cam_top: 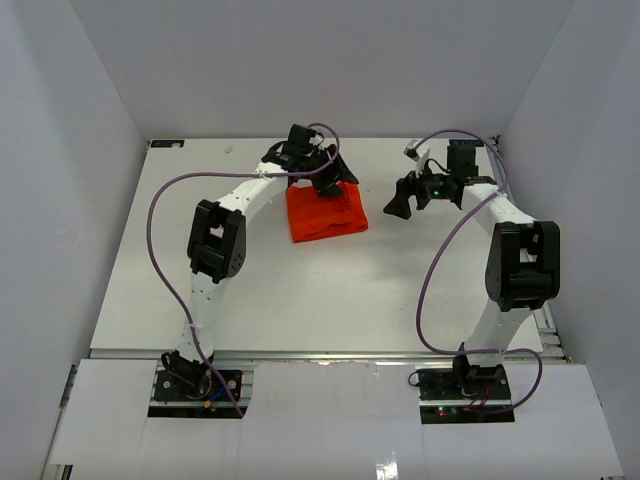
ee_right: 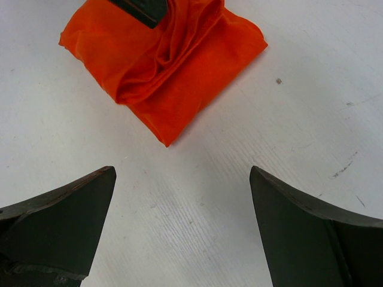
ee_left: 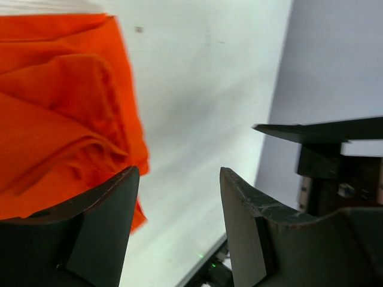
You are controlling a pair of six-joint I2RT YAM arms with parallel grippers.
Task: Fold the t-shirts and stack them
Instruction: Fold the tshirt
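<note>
Shirt (cam_top: 325,212) lies folded in a small bundle on the table (cam_top: 300,300), far centre. I hold the left gripper (ee_left: 179,173) at its far edge, fingers apart and empty; the right gripper (ee_right: 182,170) hovers well aside, likewise apart, probably to keep clear

We saw the t-shirt (ee_right: 167,78) as thin, soft cloth, matt orange-red and creased into loose ridges. The counter (ee_right: 287,119) looked like a smooth, matt white board with faint scuffs and one dark speck. The jaws of the left gripper (ee_left: 178,179) seemed to be dark, dull plastic, scratched, with reddish wear along their edges. Those of the right gripper (ee_right: 182,173) were equally dark and matt. The left arm (cam_top: 240,197) wore smooth white casing with black joint housings, apparently plastic.
</note>
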